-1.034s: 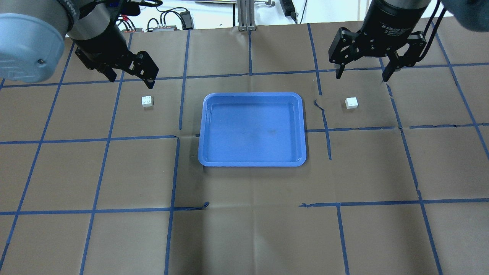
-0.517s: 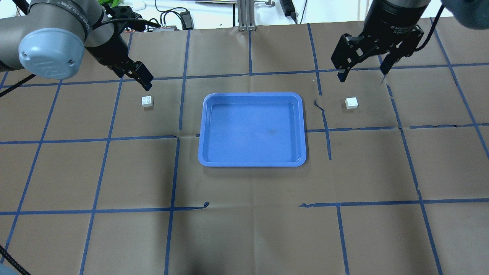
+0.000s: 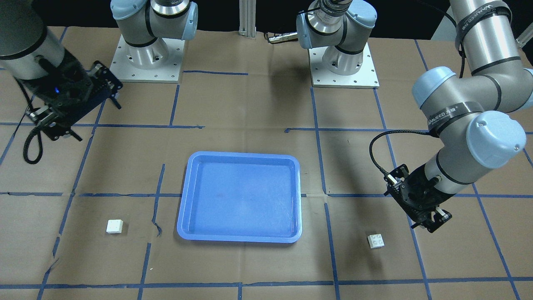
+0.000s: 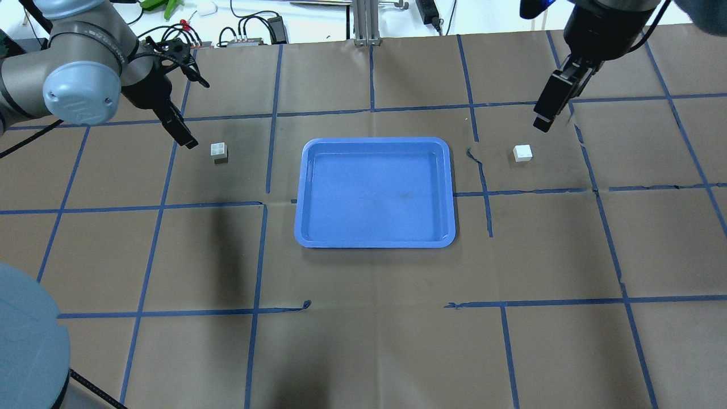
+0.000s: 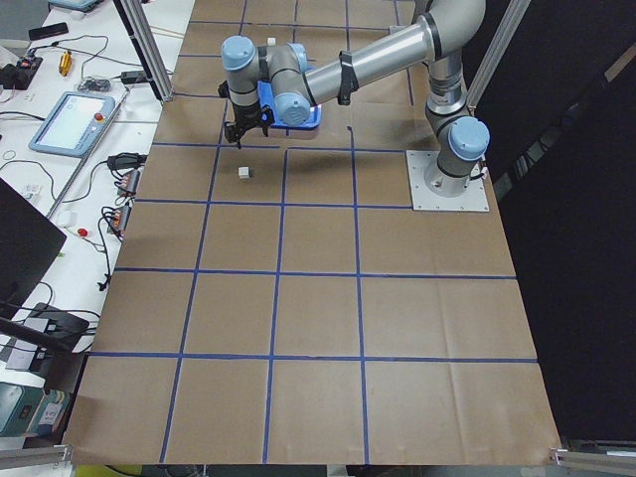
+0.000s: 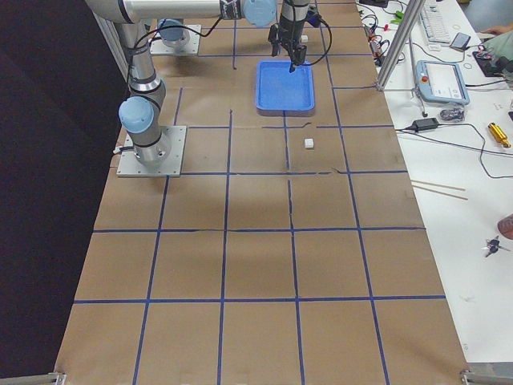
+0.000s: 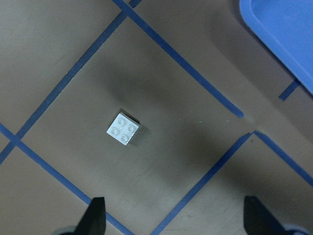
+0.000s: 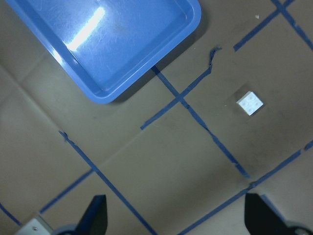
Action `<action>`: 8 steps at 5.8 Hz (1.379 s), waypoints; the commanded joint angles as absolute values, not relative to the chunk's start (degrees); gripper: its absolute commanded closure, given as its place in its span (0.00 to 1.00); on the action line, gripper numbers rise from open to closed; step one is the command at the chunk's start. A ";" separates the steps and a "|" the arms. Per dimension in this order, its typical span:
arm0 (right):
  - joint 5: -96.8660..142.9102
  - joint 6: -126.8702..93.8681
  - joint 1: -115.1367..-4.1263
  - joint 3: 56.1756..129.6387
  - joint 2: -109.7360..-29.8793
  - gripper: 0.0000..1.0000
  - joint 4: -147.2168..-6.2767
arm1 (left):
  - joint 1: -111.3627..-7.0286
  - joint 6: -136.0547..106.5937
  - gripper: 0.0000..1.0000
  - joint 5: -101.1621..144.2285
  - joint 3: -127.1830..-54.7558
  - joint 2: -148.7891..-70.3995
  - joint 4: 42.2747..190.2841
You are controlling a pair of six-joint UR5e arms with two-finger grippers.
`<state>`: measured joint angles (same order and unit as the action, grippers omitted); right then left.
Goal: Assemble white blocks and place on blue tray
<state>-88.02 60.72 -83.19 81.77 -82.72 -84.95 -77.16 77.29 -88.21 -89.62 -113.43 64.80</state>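
The left gripper (image 7: pixel 176 221) hung with its fingers spread wide and nothing between them. The studded white block (image 7: pixel 124 129) lay on the paper ahead of the fingertips, nearer the left finger, not under the gap. As a judgement, this was the approach to the pick. The gripper needed to come forward until the block sat midway between the fingers. Because the block lay turned cornerwise to the line of the fingers, the wrist should also rotate so the pads met flat sides. A low grip on the sides would leave the studs free for mating.

The right gripper (image 8: pixel 176 218) was equally wide open and empty. The other white block (image 8: pixel 249 103) lay well ahead of it and off toward its right finger, so it had further to travel. The blue tray (image 4: pixel 375 193) lay between the two blocks, between the two grippers, holding nothing.

The only writing was on a black strap (image 3: pixel 445 114) round the left arm. It seemed to read "WANJEED", though the print was small.
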 commanded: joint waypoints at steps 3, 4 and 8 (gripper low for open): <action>-87.10 100.40 -74.98 77.98 -73.60 0.00 -91.58 | -73.33 97.36 0.08 -76.30 -89.37 -123.56 53.27; -85.10 104.81 -74.62 78.05 -70.78 0.00 -91.67 | -70.17 97.47 0.08 -71.94 -90.17 -123.84 53.61; -64.19 114.86 -66.82 87.06 -64.61 0.00 -99.95 | -69.61 98.26 0.07 -68.20 -93.95 -125.32 51.24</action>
<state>-68.16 113.02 -69.04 83.44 -65.76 -95.13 -69.64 97.84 -68.16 -93.77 -124.80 51.36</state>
